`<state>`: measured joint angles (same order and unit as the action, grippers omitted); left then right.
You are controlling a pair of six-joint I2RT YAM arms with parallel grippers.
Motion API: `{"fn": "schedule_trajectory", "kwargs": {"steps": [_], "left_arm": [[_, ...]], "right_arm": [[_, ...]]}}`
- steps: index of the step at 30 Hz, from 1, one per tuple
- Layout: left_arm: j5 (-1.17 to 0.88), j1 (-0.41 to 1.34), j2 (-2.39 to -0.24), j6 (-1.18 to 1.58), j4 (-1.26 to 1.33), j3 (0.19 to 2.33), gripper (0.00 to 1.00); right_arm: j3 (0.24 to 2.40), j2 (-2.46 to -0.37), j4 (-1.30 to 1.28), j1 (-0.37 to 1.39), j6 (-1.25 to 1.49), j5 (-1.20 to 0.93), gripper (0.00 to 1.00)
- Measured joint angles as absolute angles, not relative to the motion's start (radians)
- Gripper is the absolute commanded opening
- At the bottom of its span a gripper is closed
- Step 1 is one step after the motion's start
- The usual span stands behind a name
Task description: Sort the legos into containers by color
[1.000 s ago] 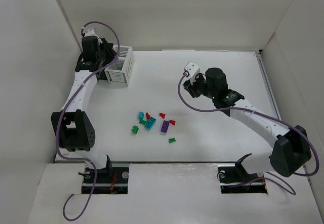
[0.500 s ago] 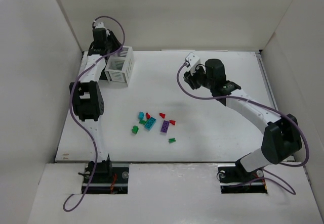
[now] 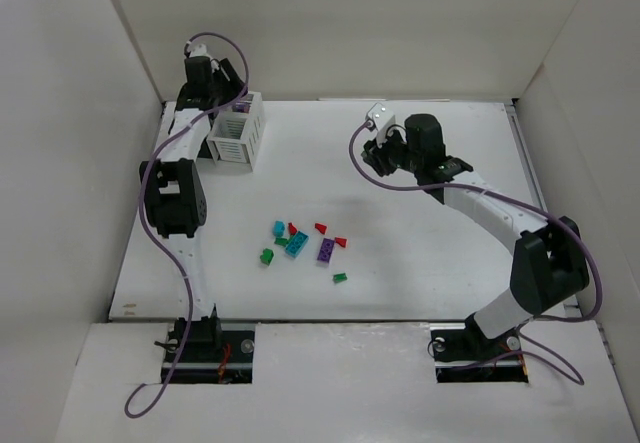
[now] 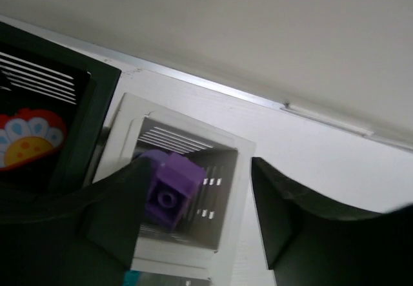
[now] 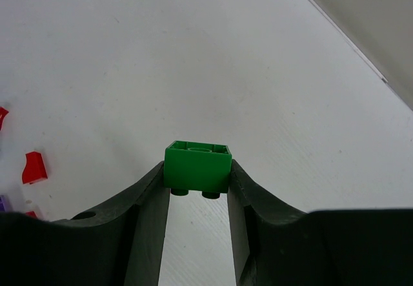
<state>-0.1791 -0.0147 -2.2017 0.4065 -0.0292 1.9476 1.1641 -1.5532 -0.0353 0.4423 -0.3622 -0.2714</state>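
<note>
My left gripper (image 4: 197,170) is open above the white bin (image 4: 240,189). A purple brick (image 4: 169,189) lies inside the bin, let go by the gripper. In the top view the left gripper (image 3: 228,98) is at the back left over the white bin (image 3: 237,138). The black bin (image 4: 39,99) stands just left of the white one. My right gripper (image 5: 197,176) is shut on a green brick (image 5: 197,164), held above the table. In the top view the right gripper (image 3: 376,158) is right of centre. Several loose legos (image 3: 296,245) lie mid-table.
The loose pile has teal, red, green and purple (image 3: 326,251) pieces, with a small green one (image 3: 340,277) nearest the front. Red pieces (image 5: 33,168) show in the right wrist view. A red and yellow flower shape (image 4: 29,137) lies in the black bin. White walls enclose the table.
The left arm has stretched out to the back, bringing its gripper over the white bin. The right gripper has shifted slightly back with the green brick.
</note>
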Motion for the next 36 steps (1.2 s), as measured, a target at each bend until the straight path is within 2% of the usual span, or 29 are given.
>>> {"fn": "schedule_trajectory", "kwargs": {"steps": [1,3,4,6,10,11,12,19,23,30,36], "left_arm": [[-0.176,-0.015,-2.202,0.403,-0.03,1.95,0.69],[-0.175,-0.015,-2.202,0.4,-0.037,1.959,0.69],[-0.175,-0.015,-2.202,0.4,-0.04,1.965,0.76],[-0.18,-0.015,-2.202,0.398,-0.041,1.97,0.81],[-0.216,-0.015,-2.176,0.397,-0.045,1.935,0.86],[-0.234,-0.015,-2.153,0.397,-0.044,1.904,0.89],[-0.263,-0.015,-2.122,0.396,-0.047,1.864,0.99],[-0.599,-0.001,-1.745,0.41,0.057,1.471,0.99],[-0.784,0.117,-1.547,0.435,0.182,1.242,0.99],[-0.879,0.367,-1.509,0.459,0.243,1.096,0.99],[-0.92,0.393,-1.475,0.54,0.317,1.001,0.99]], "right_arm": [[1.164,-1.553,-0.035,0.442,-0.361,-0.274,0.01],[1.164,-1.553,-0.036,0.442,-0.358,-0.277,0.01],[1.164,-1.552,-0.036,0.442,-0.358,-0.279,0.01],[1.164,-1.552,-0.036,0.442,-0.355,-0.29,0.01],[1.162,-1.54,-0.036,0.442,-0.364,-0.341,0.03],[1.161,-1.534,-0.036,0.442,-0.371,-0.359,0.03],[1.161,-1.526,-0.036,0.442,-0.379,-0.381,0.03],[1.129,-1.439,-0.041,0.484,-0.446,-0.489,0.03],[1.107,-1.391,-0.045,0.51,-0.475,-0.573,0.04],[1.079,-1.332,-0.068,0.535,-0.517,-0.737,0.04],[1.048,-1.311,-0.122,0.576,-0.542,-0.741,0.04]]}}
